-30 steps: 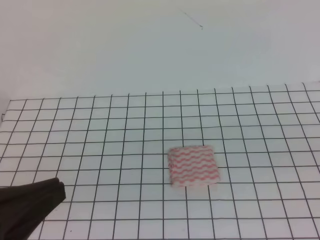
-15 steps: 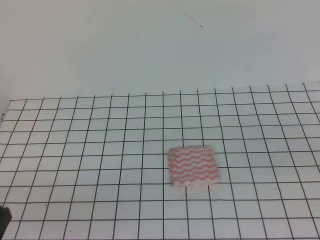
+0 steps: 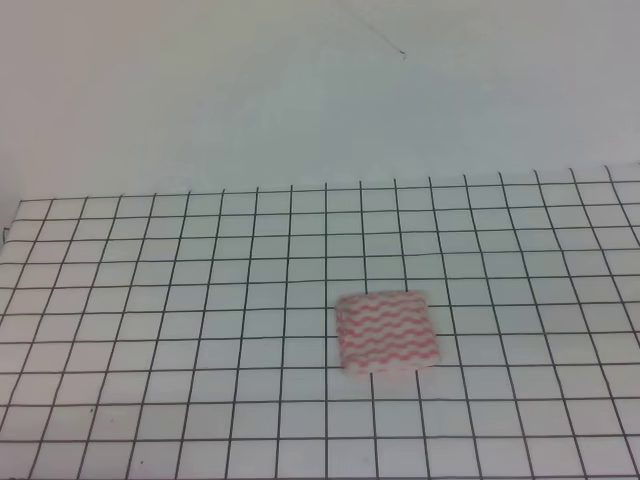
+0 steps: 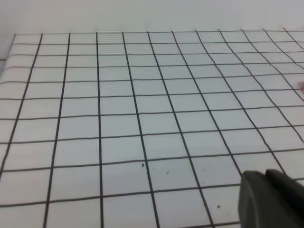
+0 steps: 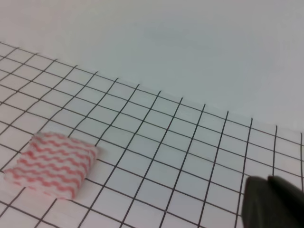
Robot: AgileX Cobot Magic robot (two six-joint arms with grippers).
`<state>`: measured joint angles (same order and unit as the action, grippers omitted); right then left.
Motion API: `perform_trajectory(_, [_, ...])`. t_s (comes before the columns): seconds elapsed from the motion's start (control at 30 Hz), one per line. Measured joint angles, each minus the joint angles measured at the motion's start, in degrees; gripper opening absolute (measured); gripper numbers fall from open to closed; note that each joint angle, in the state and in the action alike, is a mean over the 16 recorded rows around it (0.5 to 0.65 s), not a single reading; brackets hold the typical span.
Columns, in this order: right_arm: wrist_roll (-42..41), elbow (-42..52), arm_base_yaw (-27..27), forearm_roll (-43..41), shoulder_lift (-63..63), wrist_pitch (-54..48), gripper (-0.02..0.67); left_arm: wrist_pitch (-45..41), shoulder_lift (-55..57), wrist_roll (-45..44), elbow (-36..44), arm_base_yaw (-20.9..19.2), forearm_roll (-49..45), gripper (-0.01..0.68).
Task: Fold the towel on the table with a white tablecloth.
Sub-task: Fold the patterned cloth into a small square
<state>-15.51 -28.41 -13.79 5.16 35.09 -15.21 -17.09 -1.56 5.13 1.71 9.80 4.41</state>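
Towel (image 3: 386,333): a small, squarish, thick pad of white cloth with pink-red wavy stripes, lying flat on the desk (image 3: 150,300), a little right of centre and toward the near side in the high view.
Same towel from the right wrist (image 5: 51,163): at the left of that view, with stacked layers showing along its near edge, which suggests more than one fold.
Tablecloth (image 3: 520,250): white with a thin black grid, spread smooth over the desk; the towel covers only a few squares of it.
Left fingers (image 4: 273,199): only a dark tip shows at the lower right corner of the left wrist view, over bare grid and well apart from the towel; I cannot tell whether they are open or closed. A pink sliver at that view's right edge is too small to identify.
Right fingers (image 5: 275,202): a dark tip at the lower right of the right wrist view, well to the right of the towel and not touching it; open or closed cannot be told.
High view: no arm appears in it.
Progress: judging by the compact, layered shape and both arms standing clear, the folding looks done or all but done.
Left to do: probably nothing beyond keeping clear of the towel.
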Motion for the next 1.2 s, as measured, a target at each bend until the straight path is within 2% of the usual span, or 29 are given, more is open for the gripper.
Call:
perform_trajectory(0.67, [0.0,0.0,1.2,0.0,-1.3,-0.1,-0.003,-0.4,0.0,-0.5,0.2,-0.3,0.1,0.000])
perform_trajectory(0.97, [-0.1,1.5,9.3,-0.1,-10.8,0.0,-0.003,-0.4,0.0,-0.5,0.2,-0.3,0.1,0.000])
perform_trajectory(1.2, [0.0,8.9,16.5,0.6,-22.7,1.2,-0.003,-0.4,0.0,-0.5,0.2,-0.3,0.1,0.000])
